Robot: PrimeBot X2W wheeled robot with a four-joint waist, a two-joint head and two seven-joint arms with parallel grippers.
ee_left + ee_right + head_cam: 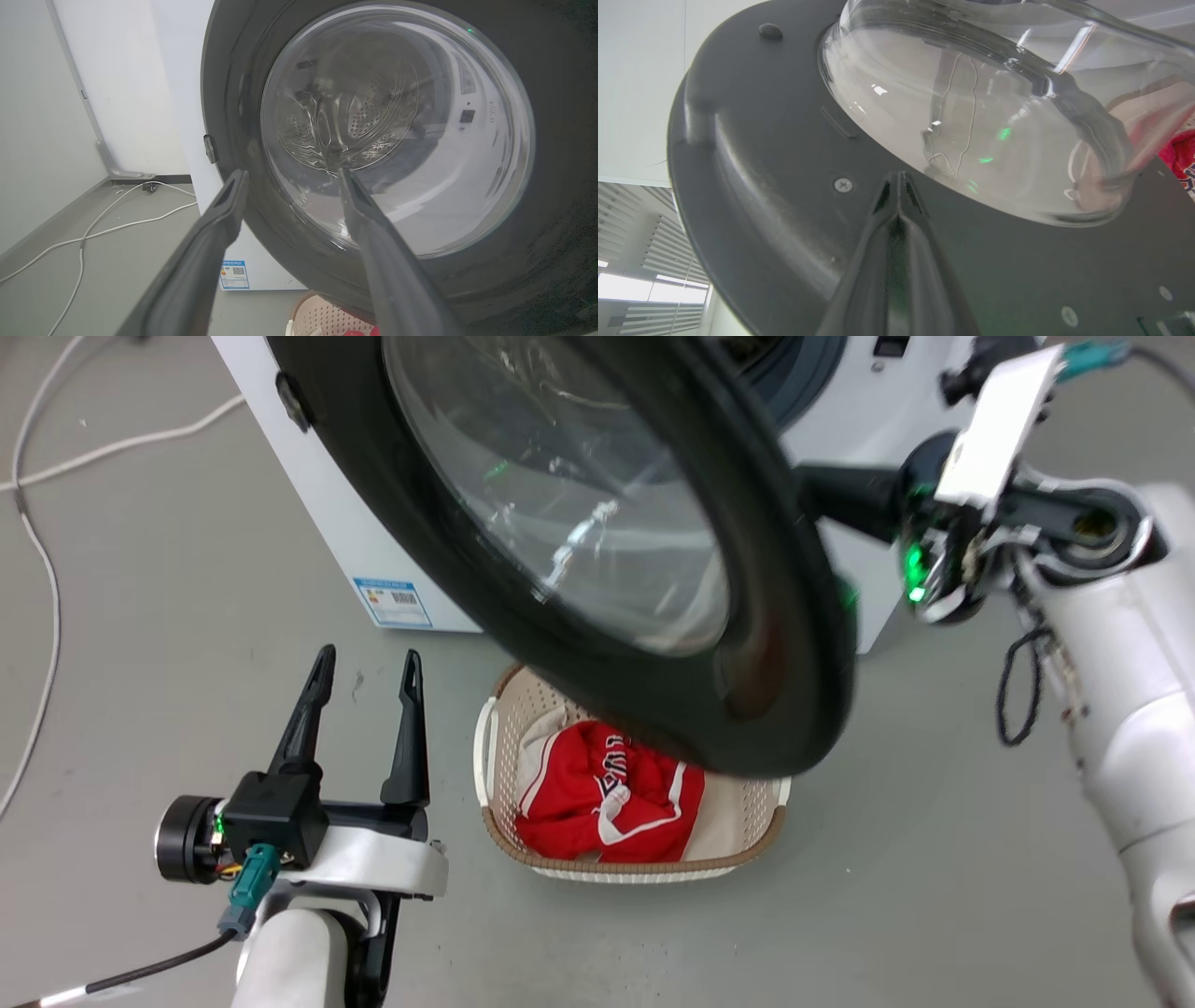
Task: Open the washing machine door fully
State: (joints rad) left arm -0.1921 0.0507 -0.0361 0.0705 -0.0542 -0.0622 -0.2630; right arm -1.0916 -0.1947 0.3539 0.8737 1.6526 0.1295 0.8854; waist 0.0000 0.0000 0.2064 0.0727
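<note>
Two white cables [42, 569] trail along the floor's left edge. Next we see our left gripper [368, 658] above the floor, fingers spread wide with nothing between them, pointing toward the washing machine [383, 569]. The washing machine door [794, 644] stands swung out from the machine's front, its lower rim over a cream laundry basket [644, 870] on the floor, which holds a red garment [597, 793]. Furthest right, our right gripper [899, 184] has its fingers pressed together, tips against the door's black inner face
</note>
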